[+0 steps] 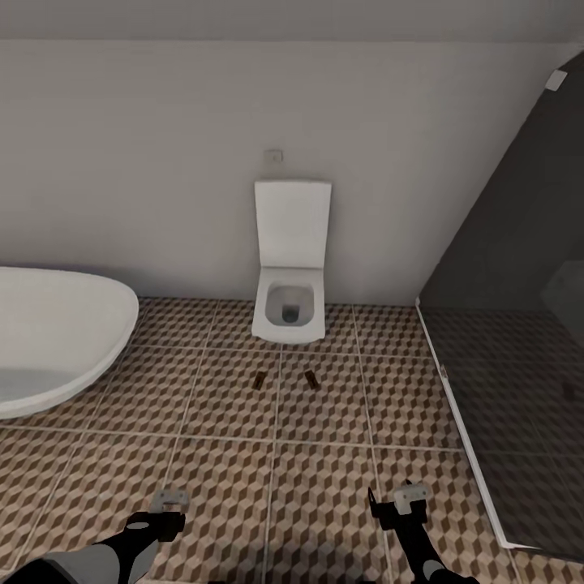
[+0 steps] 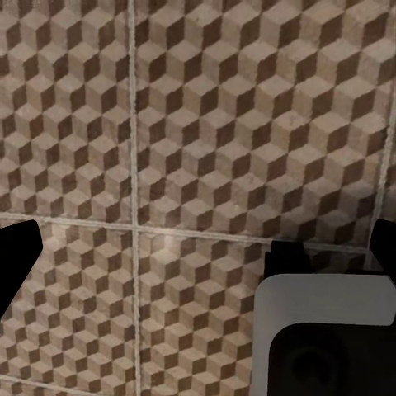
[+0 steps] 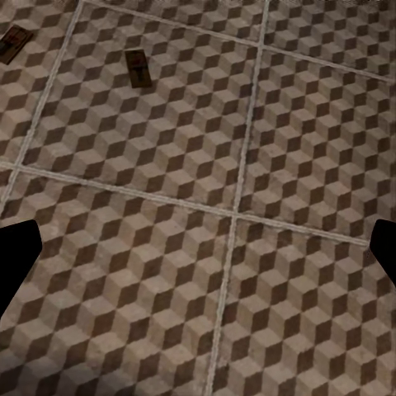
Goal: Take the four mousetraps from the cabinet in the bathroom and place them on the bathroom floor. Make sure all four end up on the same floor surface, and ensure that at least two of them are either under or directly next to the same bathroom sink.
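Observation:
Two mousetraps lie flat on the bathroom floor (image 1: 324, 478) just in front of the toilet, one (image 1: 259, 380) to the left and one (image 1: 310, 377) to the right, a short gap apart. The right wrist view catches both, one mousetrap (image 3: 138, 68) fully and the other (image 3: 11, 43) at the picture's edge. My left gripper (image 1: 166, 507) and right gripper (image 1: 401, 496) hang low over the tiles nearer to me, both open with nothing between their fingers (image 2: 16, 264) (image 3: 16, 256). The cabinet and the sink are out of view.
A white toilet (image 1: 290, 268) stands against the back wall. An oval white bathtub (image 1: 57, 341) fills the left side. A dark glass shower screen (image 1: 519, 341) with a white floor rail runs along the right. A pale grey and black robot part (image 2: 326, 330) shows in the left wrist view.

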Available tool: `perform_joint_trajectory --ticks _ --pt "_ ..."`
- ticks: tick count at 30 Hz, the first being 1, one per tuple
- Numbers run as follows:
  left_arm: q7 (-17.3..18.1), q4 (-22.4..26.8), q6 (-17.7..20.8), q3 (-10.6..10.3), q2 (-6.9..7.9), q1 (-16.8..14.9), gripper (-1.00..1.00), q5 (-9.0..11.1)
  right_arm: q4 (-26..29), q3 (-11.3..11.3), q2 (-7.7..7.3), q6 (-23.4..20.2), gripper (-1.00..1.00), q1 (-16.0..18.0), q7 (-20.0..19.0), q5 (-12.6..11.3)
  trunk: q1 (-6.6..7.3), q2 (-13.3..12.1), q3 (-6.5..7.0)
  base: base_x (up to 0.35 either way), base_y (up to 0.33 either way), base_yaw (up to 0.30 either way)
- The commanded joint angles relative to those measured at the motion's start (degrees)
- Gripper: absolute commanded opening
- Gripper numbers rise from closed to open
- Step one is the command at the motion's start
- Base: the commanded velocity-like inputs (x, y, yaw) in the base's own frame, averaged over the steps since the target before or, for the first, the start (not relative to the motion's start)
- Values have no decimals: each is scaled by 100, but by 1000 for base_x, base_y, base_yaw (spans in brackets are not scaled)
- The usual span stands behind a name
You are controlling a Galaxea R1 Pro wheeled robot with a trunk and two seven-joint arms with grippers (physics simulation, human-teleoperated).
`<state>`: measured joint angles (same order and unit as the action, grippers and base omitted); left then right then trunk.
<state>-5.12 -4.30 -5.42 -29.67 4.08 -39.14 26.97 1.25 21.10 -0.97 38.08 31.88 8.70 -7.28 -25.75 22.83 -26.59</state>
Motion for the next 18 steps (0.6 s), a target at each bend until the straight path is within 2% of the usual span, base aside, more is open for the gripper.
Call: perform_joint_trajectory --ticks 1,18 --pt "2 -18 -30 -48 -4 -6 100 45 -2 52 0 15 100 3 9 -55 -3 9 2 0 0 0" --pt "2 -18 -27 -48 -10 -6 100 45 -2 52 0 15 100 3 9 -55 -3 9 159 0 0 0"
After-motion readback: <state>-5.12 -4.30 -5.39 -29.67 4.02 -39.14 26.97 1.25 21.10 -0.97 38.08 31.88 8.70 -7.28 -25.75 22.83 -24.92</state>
